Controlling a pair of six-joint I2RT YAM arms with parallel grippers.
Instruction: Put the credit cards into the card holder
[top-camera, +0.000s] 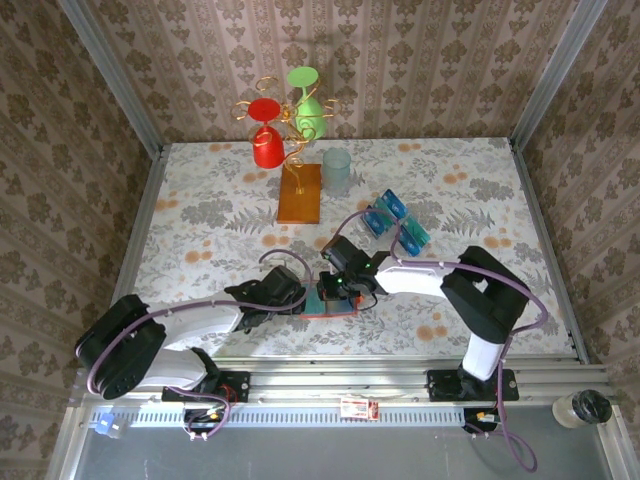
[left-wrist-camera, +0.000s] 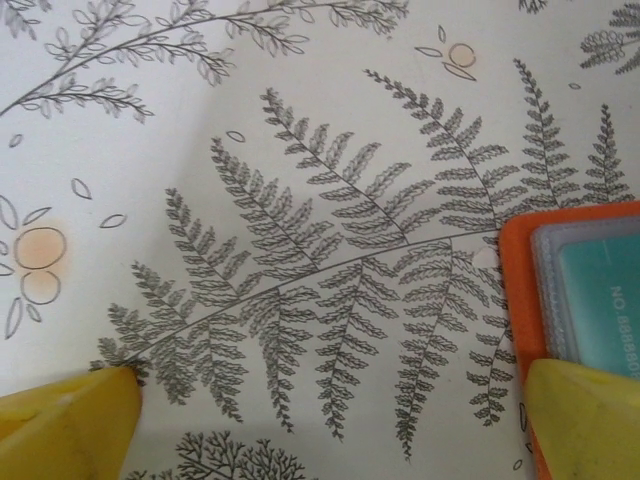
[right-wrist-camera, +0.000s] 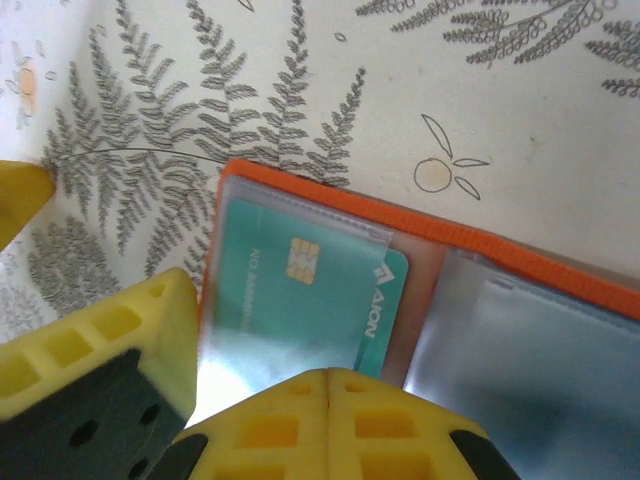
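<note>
The orange card holder (right-wrist-camera: 470, 242) lies open on the fern-patterned table, close to the near edge. A teal credit card (right-wrist-camera: 300, 285) sits in its left clear sleeve, with its right end sticking out. My right gripper (right-wrist-camera: 328, 385) is shut, fingertips pressed together over the card's near edge with nothing visible between them. My left gripper (left-wrist-camera: 330, 420) is open; its right finger (left-wrist-camera: 585, 415) rests on the holder's (left-wrist-camera: 515, 290) left edge and the other finger is on bare table. Several more blue and teal credit cards (top-camera: 395, 222) lie fanned further back on the right.
A gold wire stand on an orange-brown base (top-camera: 300, 193) holds a red cup (top-camera: 266, 140) and a green cup (top-camera: 308, 110) at the back. Beside it stands a pale blue glass (top-camera: 337, 170). Patterned walls enclose the table on three sides.
</note>
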